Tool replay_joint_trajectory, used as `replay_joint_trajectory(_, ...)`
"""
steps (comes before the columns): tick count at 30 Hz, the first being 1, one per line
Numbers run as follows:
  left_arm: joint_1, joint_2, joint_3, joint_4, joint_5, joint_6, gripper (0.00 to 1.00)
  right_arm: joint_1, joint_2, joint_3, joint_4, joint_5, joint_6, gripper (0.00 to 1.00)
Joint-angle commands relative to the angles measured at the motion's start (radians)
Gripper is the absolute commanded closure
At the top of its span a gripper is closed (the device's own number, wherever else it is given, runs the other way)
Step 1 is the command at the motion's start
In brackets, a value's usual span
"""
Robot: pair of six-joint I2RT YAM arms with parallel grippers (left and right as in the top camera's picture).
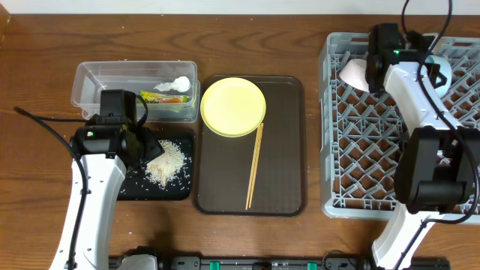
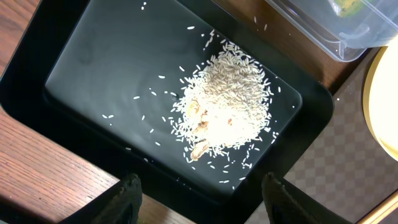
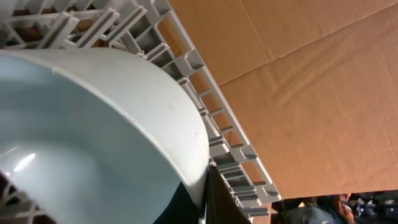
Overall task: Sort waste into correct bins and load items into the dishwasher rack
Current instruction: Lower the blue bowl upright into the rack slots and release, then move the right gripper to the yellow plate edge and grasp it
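Overhead: fixed high, faces straight down; whole table [image 1: 45,225] in frame, arm bases at near edge.
Left wrist: close above black tray [image 2: 112,68], tilted down; shares with overhead rice heap [image 2: 230,106], clear tub [image 2: 323,31] corner, yellow plate [image 2: 385,106] rim.
Right wrist: very near pale bowl [image 3: 93,137], faces outward and slightly down past rack [image 3: 217,130] wall to cardboard [image 3: 311,93]; shares rack, bowl with overhead.

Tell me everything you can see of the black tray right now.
The black tray is shallow, rectangular, round-cornered, seemingly matte plastic, flat on the wooden table. A heap of white rice with tan bits sits off-centre, stray grains scattered around. The clear tub and brown serving tray lie beside it. The left gripper hovers open above one edge.
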Motion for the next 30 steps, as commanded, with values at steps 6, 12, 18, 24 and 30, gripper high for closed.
replay_joint_trajectory(6,0.004,-0.008,-0.012,-0.006,0.002,-0.002,0.35,0.054,0.010,-0.033,-0.064,-0.264,0.016,0.90)
replay_joint_trajectory(12,0.004,-0.008,-0.012,-0.006,0.002,-0.002,0.35,0.058,-0.008,-0.032,-0.116,-0.398,0.016,0.62)
replay_joint_trajectory(18,0.004,-0.008,-0.012,-0.006,0.002,-0.002,0.35,0.063,-0.118,-0.032,-0.145,-0.465,0.014,0.23)
replay_joint_trajectory(24,0.004,-0.008,-0.012,-0.006,0.002,-0.002,0.35,0.084,-0.313,-0.032,-0.127,-0.798,-0.069,0.09)
replay_joint_trajectory(30,0.004,-0.008,-0.012,-0.006,0.002,-0.002,0.35,0.139,-0.396,-0.032,-0.053,-1.351,-0.126,0.10)
